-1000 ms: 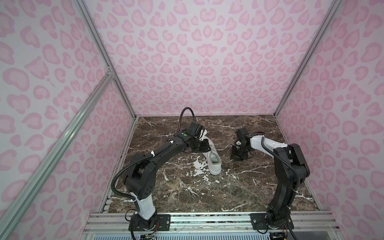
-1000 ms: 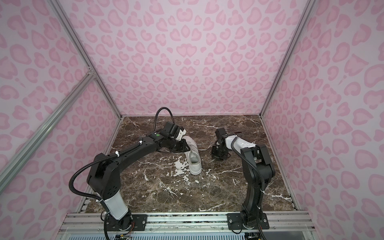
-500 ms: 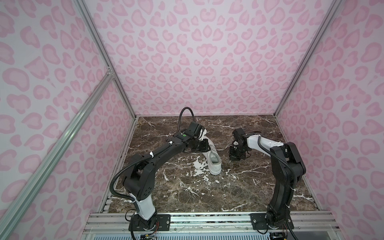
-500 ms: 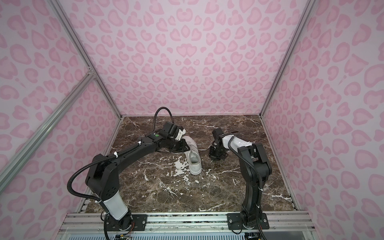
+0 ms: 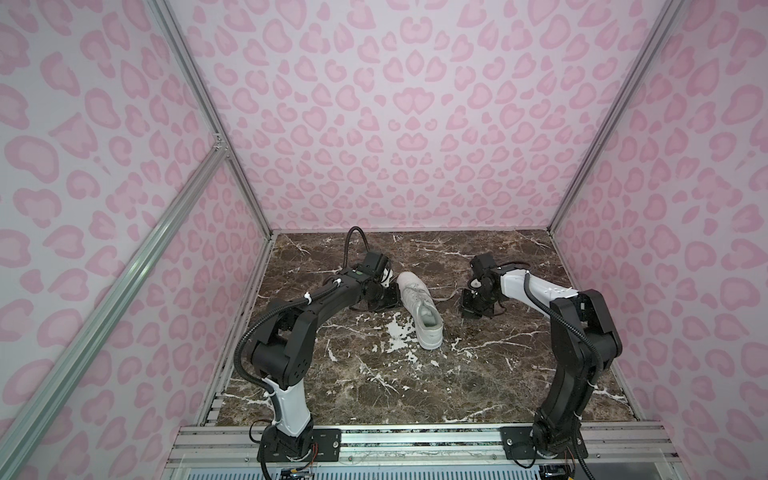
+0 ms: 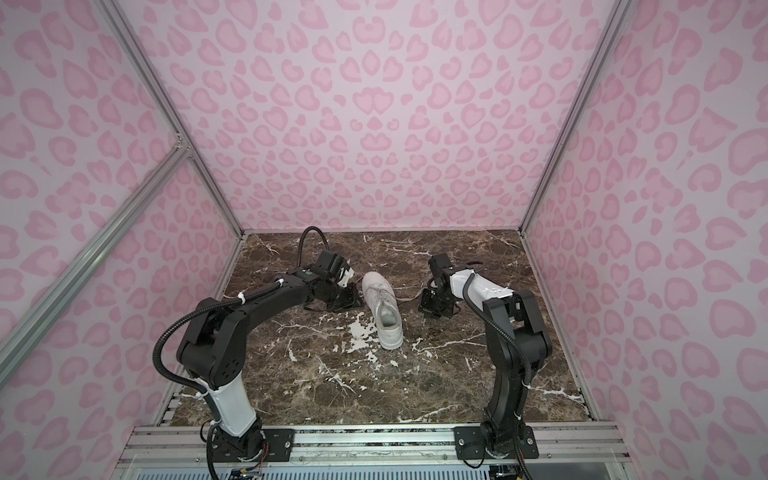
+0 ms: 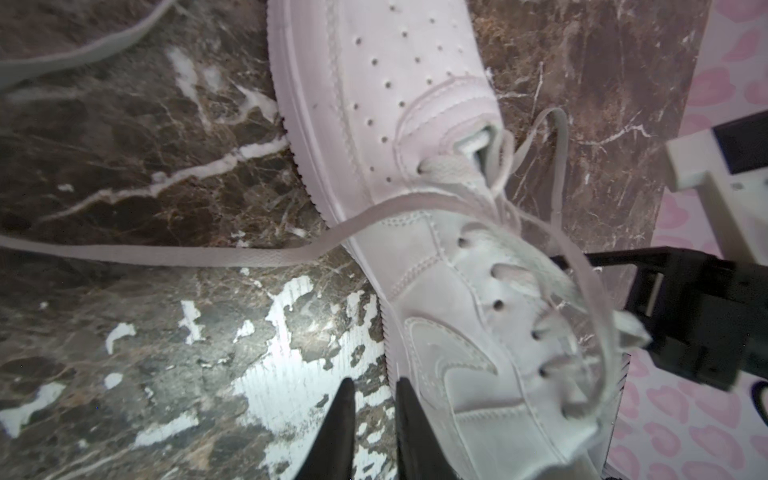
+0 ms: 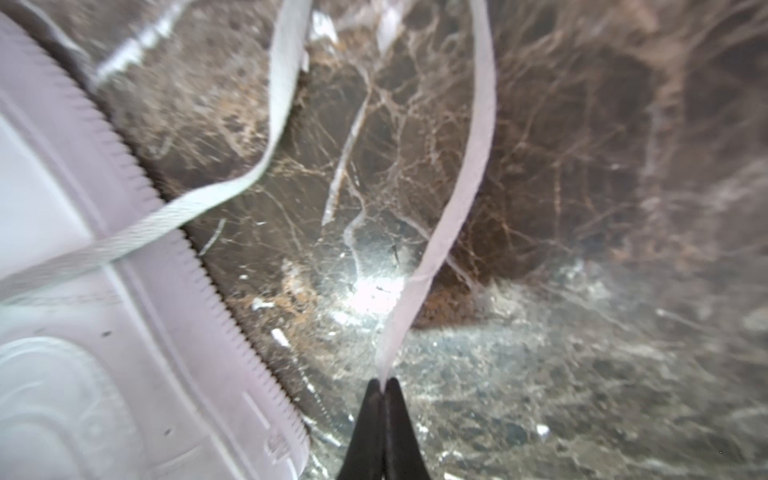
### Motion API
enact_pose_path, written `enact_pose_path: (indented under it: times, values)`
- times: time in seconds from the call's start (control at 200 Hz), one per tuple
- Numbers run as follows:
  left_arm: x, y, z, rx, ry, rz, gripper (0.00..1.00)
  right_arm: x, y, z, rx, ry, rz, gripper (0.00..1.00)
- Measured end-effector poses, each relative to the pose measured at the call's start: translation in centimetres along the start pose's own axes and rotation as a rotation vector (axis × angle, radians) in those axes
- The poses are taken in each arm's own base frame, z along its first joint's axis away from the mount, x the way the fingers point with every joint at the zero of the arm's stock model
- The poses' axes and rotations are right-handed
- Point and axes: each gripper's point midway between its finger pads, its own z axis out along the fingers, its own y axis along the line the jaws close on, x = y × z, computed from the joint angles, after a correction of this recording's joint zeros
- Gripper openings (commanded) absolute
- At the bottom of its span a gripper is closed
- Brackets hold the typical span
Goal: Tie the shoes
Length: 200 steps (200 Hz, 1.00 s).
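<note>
The white sneaker [image 5: 419, 306] lies on its sole about mid-table on the brown marble tabletop [image 5: 374, 386]. Its toe points far and slightly left, and its heel is toward the near edge. Its laces are untied. One flat lace [image 8: 465, 166] runs off the shoe's right side across bare marble to the right gripper [image 8: 383, 384], whose fingers are pressed together, pinching the lace at their tips. A second lace [image 7: 187, 253] trails off the shoe loose over the table.

The left gripper [image 7: 374, 388] sits just beside the shoe's left side, its fingertips a narrow gap apart with only marble showing between them. Pink spotted walls [image 5: 395, 124] enclose the table on the left, far and right sides.
</note>
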Motion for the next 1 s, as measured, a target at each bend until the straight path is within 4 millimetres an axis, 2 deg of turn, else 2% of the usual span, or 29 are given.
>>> enact_pose_path:
  times: [0.265, 0.355, 0.515, 0.705, 0.875, 0.94, 1.0]
  values:
    - [-3.4, 2.2, 2.5, -0.066, -0.024, -0.012, 0.2, -0.3, 0.8, -1.6, -0.054, -0.021, 0.013, 0.03]
    - [-3.7, 2.5, 3.4, -0.073, -0.016, -0.009, 0.2, -0.3, 1.1, -1.9, -0.081, -0.025, 0.017, 0.04]
    - [-4.7, 2.2, 4.7, -0.064, -0.004, 0.005, 0.2, -0.3, 1.6, -2.0, -0.14, -0.02, 0.048, 0.04]
    - [-5.9, 1.1, 5.6, -0.023, -0.002, 0.015, 0.2, -1.0, 3.2, -2.2, -0.238, -0.03, 0.079, 0.04]
    - [-6.6, 0.7, 4.8, -0.005, -0.017, 0.014, 0.23, -1.2, 3.9, -1.8, -0.322, -0.032, 0.144, 0.03]
    - [-6.8, 1.1, 3.5, 0.004, -0.029, 0.0, 0.25, -1.5, 4.4, -1.7, -0.358, -0.037, 0.165, 0.04]
    - [-7.4, 0.8, 1.5, 0.014, -0.06, -0.002, 0.27, -1.8, 5.0, -1.8, -0.398, -0.042, 0.181, 0.03]
